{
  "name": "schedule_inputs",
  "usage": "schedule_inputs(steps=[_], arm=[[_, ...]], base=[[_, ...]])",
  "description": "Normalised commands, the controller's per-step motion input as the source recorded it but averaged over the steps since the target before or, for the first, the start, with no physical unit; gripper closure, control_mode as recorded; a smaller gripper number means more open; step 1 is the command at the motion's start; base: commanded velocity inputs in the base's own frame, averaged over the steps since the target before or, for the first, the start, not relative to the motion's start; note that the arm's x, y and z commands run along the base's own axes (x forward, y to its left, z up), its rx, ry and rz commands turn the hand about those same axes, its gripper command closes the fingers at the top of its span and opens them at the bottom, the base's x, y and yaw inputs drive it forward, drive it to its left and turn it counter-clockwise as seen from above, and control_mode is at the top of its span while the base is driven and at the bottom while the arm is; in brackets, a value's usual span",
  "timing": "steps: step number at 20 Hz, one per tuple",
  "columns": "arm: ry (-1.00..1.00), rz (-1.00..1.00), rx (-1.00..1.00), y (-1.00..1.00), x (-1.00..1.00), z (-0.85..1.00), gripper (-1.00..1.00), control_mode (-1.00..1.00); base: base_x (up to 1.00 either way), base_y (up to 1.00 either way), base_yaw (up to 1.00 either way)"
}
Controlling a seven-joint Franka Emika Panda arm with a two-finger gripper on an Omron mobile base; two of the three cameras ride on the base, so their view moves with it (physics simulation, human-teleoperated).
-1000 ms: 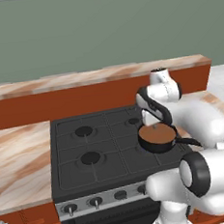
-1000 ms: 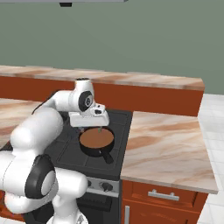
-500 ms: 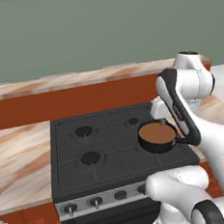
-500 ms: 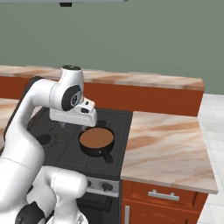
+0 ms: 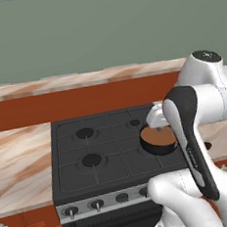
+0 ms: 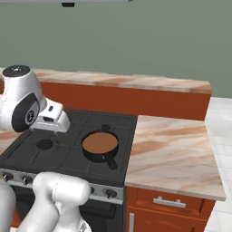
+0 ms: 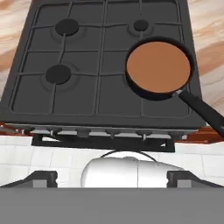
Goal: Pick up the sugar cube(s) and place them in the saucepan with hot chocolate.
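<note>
The claw [image 7: 112, 178] stands wide, its two dark tips far apart at the bottom of my hand view with nothing between them, so I am carrying nothing. What has just changed is the height. A second ago the hand sat low, right over the saucepan [image 7: 158, 68]; now it has lifted well above the pan and drawn off to the left of it. From there I look down on the whole stove [image 7: 100, 98] with the pan below me, ahead and to the right. In the right base view the hand hangs up and to the left of the saucepan [image 6: 100, 144], well apart from it. The pan itself has not budged. It sits on the same burner, its brown surface flat and unbroken. I cannot find the sugar cube: no pale speck on the hot chocolate, none on the grates around the pan, none on the marble counter [image 6: 174, 149] beside it, though a thing that small could easily escape these pictures. My reading is that an empty, wide claw rising off the pan fits a drop just made. If so the task is as good as done, but I cannot confirm the cube went in.
</note>
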Motion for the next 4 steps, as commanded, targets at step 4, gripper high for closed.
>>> schedule_inputs(steps=[4], arm=[[-0.17, -0.11, 0.00, 0.00, -0.81, 0.33, -1.00, -1.00]], base=[[0.00, 0.00, 0.00]])
